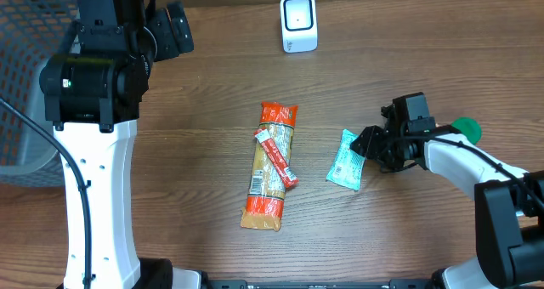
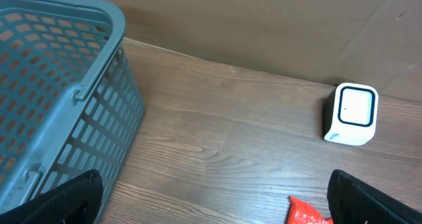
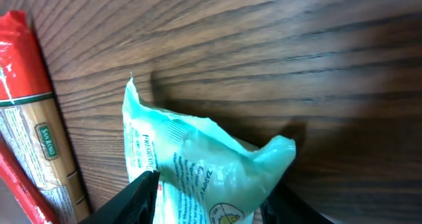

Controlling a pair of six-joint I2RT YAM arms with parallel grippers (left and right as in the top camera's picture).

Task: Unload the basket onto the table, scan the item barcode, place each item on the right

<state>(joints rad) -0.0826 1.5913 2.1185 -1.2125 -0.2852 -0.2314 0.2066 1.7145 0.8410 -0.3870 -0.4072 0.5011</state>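
A teal plastic packet (image 1: 345,161) lies on the wooden table right of centre. My right gripper (image 1: 365,147) reaches it from the right, low over the table. In the right wrist view the packet (image 3: 198,151) bulges up between the two black fingers, which press on both its sides; the right gripper (image 3: 208,199) is closing on it. The white scanner (image 1: 298,23) stands at the back centre and also shows as the white scanner (image 2: 351,113) in the left wrist view. My left gripper (image 2: 214,201) hangs open high at the back left, holding nothing.
A long orange-ended pasta pack (image 1: 270,166) lies mid-table with a red stick packet (image 1: 276,157) across it, just left of the teal packet. A grey-blue basket (image 1: 25,68) stands at the far left. A green object (image 1: 466,129) sits behind the right arm.
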